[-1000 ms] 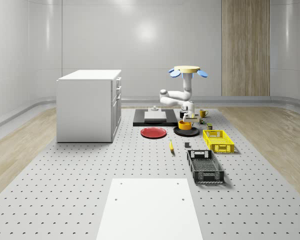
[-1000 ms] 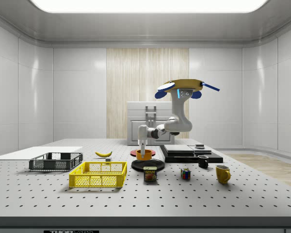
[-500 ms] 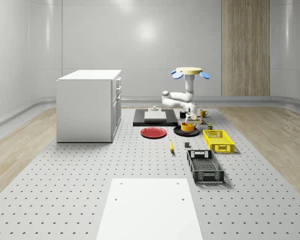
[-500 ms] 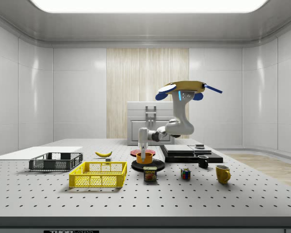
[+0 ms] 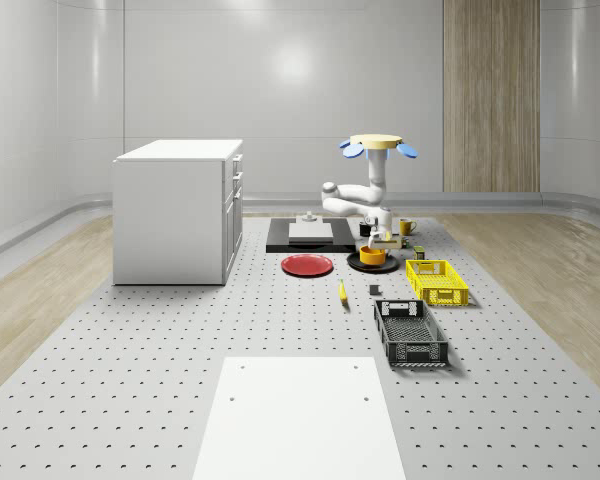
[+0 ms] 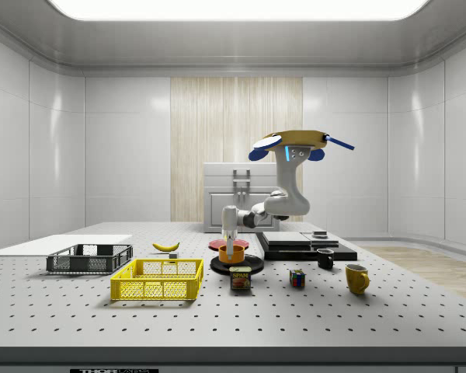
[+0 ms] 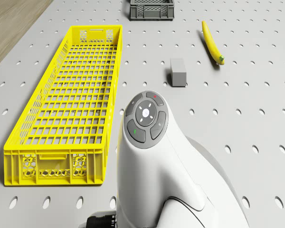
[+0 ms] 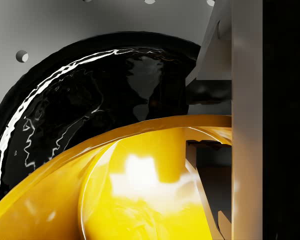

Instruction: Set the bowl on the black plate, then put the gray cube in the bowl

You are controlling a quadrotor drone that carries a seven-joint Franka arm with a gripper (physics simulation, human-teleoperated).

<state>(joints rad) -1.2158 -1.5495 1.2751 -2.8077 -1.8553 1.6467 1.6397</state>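
The orange bowl (image 5: 372,256) sits on or just above the black plate (image 5: 356,264), beside the yellow crate. My gripper (image 5: 384,242) points down over the bowl's rim and is shut on the bowl. In the wrist view a finger (image 8: 246,125) stands against the bowl (image 8: 140,190) wall, with the glossy black plate (image 8: 90,105) under it. From the side, the gripper (image 6: 231,242) meets the bowl (image 6: 231,254) above the plate (image 6: 252,264). The drone (image 5: 378,143) looks down on the yellow crate. The gray cube (image 7: 178,72) lies on the table near the banana, and it is also seen from above (image 5: 374,291).
A yellow crate (image 5: 436,281) and a dark crate (image 5: 409,332) lie on the whole-scene view's right. A red plate (image 5: 307,265), a banana (image 5: 342,291) and a white cabinet (image 5: 180,210) are to the left. A can (image 6: 241,278), a puzzle cube (image 6: 297,278) and a yellow mug (image 6: 356,278) stand nearby.
The drone and arm shifted slightly toward the whole-scene view's right, carrying the bowl. The bowl came down closer to the black plate.
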